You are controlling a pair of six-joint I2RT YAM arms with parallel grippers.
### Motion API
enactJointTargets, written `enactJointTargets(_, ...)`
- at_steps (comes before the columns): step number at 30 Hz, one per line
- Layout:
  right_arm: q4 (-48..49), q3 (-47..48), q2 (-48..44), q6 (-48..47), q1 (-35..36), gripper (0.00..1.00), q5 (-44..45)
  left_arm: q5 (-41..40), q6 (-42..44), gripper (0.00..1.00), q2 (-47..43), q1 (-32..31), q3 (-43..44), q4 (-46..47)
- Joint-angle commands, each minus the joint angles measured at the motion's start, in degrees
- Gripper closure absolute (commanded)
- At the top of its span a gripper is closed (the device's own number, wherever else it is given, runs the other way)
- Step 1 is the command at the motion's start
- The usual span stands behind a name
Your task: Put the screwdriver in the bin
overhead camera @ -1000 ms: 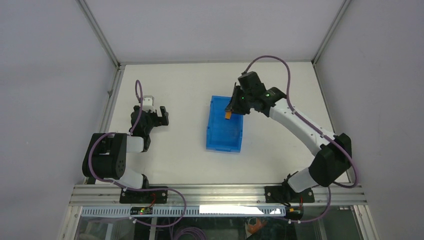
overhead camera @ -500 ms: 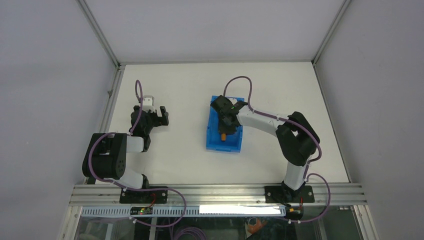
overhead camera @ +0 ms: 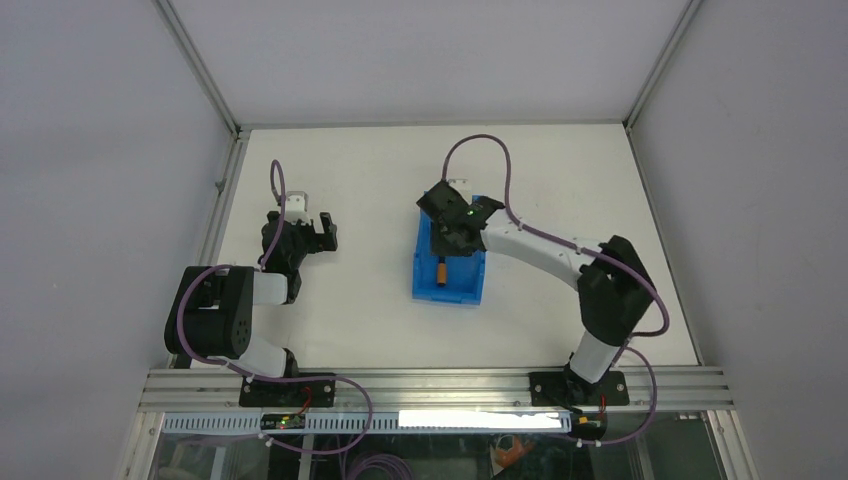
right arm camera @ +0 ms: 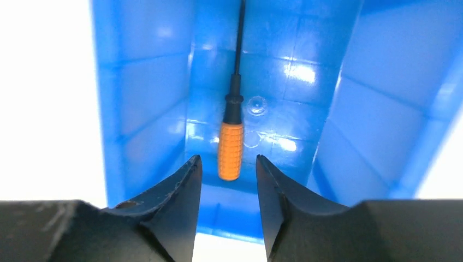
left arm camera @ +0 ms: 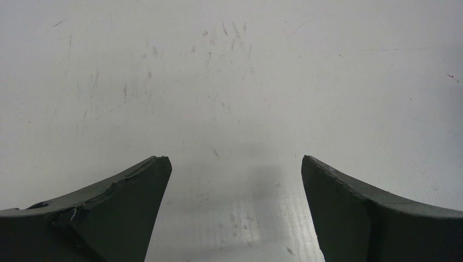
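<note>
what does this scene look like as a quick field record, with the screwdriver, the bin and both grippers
item: small screwdriver with orange handle and thin black shaft, lying flat on the bin floor, no finger touching it
container: bright blue rectangular plastic bin
right gripper: open, above the bin, near the handle end
left gripper: open, holding nothing, over the white table
task: looks done

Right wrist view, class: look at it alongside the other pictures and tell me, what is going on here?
The screwdriver lies flat on the floor of the blue bin, touched by nothing. The right end effector hovers over its orange handle end, jaws apart and empty. The left end effector is open above the table, well away from the bin. The task looks done.
</note>
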Motion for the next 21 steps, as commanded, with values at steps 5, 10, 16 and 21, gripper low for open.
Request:
enactJointTargets(5, -2.92, 7.03, -13.59, -16.6, -0.93, 0.01, 1.27, 1.5, -0.45, 0.01, -0.39, 0.58, 1.09, 2.99)
enactJointTargets(10, 5.24, -1.02, -22.77, -26.94, -6.63, 0.01, -0.43, 1.54, -0.45, 0.01, -0.43, 0.58, 1.09, 2.99)
enactJointTargets(16, 18.62, -17.71, -36.83, -30.69, -20.34, 0.01, -7.97, 1.54, -0.45, 0.01, -0.41, 0.58, 1.09, 2.99)
enactJointTargets(21, 28.7, -32.44, -48.19, -29.36, -28.46, 0.01, -9.44, 1.55, -0.45, 0.01, -0.4, 0.58, 1.09, 2.99)
